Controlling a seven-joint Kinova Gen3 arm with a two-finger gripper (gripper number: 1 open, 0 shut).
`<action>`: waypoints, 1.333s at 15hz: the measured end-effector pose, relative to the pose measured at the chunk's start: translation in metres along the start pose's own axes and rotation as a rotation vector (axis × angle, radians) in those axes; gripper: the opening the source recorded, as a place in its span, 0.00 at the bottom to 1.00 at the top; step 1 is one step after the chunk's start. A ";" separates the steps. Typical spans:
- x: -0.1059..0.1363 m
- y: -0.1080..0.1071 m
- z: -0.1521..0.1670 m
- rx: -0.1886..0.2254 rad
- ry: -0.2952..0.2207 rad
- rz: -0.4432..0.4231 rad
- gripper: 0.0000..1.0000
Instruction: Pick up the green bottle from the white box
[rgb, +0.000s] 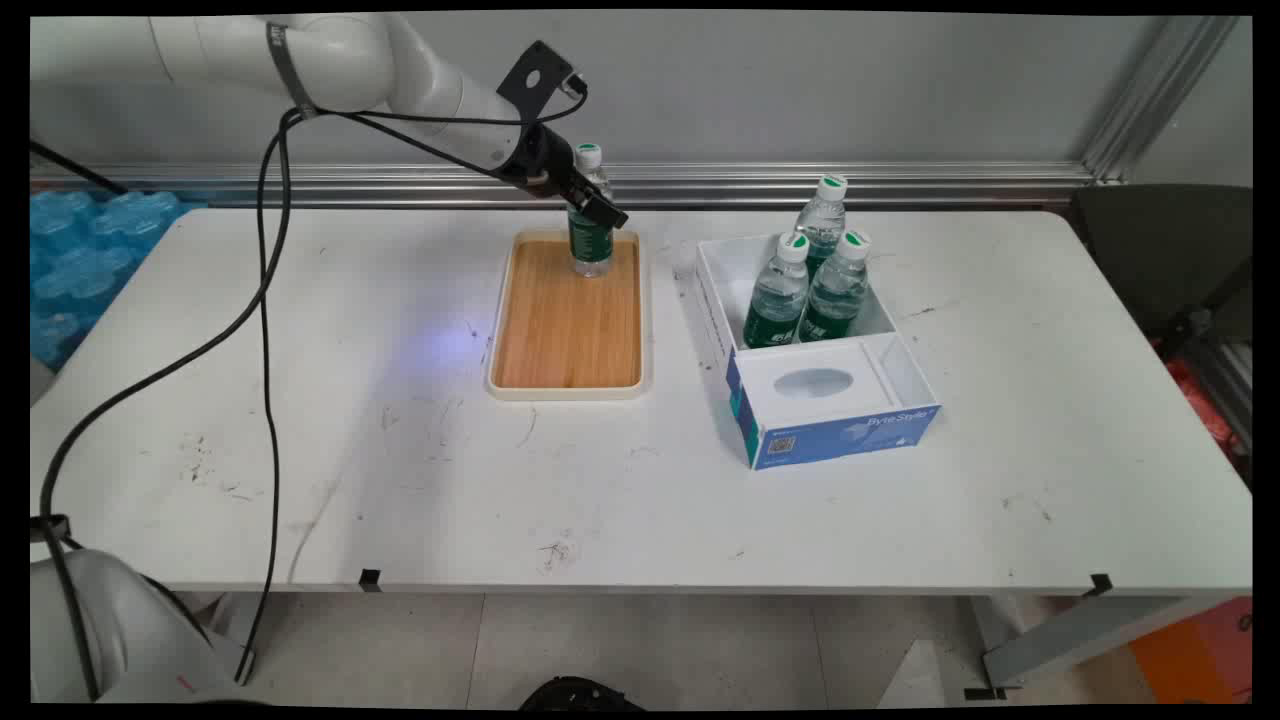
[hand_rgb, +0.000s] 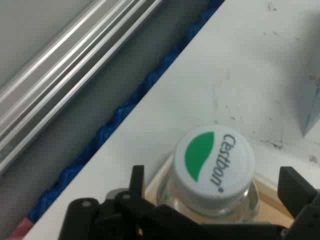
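A clear water bottle (rgb: 591, 252) with a green label and a white cap stands upright at the far end of a wooden tray (rgb: 566, 335). My gripper (rgb: 592, 207) reaches in from the upper left and straddles the bottle's upper body. In the hand view the green-and-white cap (hand_rgb: 215, 167) sits between the two black fingers (hand_rgb: 137, 179), with a small gap showing on each side. The gripper (hand_rgb: 215, 181) is open around the bottle.
Right of the tray sits a white and blue cardboard box (rgb: 835, 420) with three more capped bottles (rgb: 808, 290) standing in its far compartment. An aluminium rail (rgb: 800, 180) runs along the table's far edge. Blue packaging (rgb: 80, 250) lies off the table's left.
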 end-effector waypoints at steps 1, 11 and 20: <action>0.000 0.000 -0.002 -0.003 0.003 0.005 1.00; 0.024 -0.007 -0.085 -0.021 0.011 0.089 1.00; 0.075 0.005 -0.181 -0.090 0.006 0.220 1.00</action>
